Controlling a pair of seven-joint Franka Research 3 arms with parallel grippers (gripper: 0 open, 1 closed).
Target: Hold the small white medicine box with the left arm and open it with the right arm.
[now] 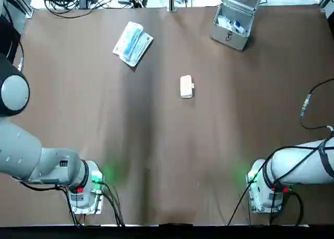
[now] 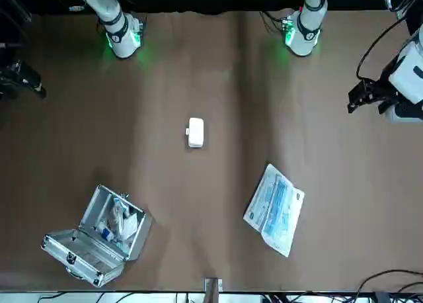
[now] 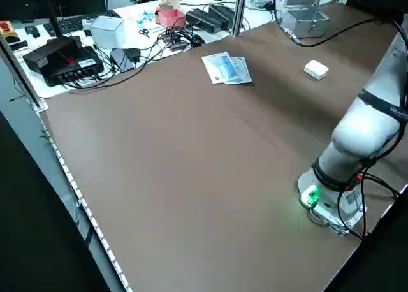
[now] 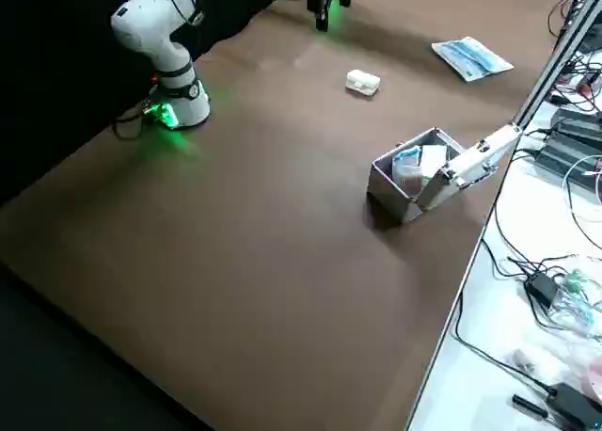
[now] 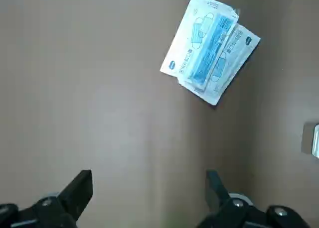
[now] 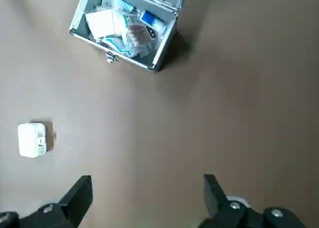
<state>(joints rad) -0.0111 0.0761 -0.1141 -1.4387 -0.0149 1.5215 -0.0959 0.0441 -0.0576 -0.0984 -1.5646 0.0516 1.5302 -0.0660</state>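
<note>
Lying flat near the middle of the brown table (image 1: 78, 145), the small white medicine box (image 1: 186, 86) sat alone, well apart from both arms, seemingly so that either could reach it; the left gripper (image 5: 148, 185) hung above the table, fingers spread wide and holding nothing, the blue mask packet (image 5: 209, 49) beneath it; the right gripper (image 6: 147, 185) hung likewise wide and empty, with the box and the open metal case (image 6: 127, 29) below; neither holding nor opening had begun, by my judgement.
</note>
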